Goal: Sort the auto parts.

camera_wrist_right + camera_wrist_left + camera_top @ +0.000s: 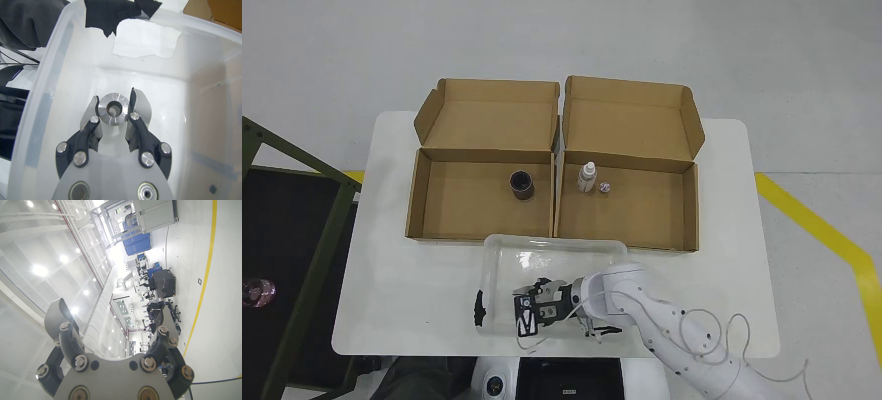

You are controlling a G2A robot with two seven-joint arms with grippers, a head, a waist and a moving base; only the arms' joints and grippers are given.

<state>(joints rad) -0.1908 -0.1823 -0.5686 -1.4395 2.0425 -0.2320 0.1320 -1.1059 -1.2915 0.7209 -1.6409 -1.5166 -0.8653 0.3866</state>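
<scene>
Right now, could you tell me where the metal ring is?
In the right wrist view, the metal ring is gripped by the right claw inside the clear plastic bin.

clear bin [36,91] walls hem right pincer [114,95] clamped on metal ring [103,106] | open above

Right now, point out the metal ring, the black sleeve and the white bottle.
metal ring [113,97], right wrist view, flat face above hole.
black sleeve [522,185], top view, its top.
white bottle [587,179], top view, its body.
</scene>
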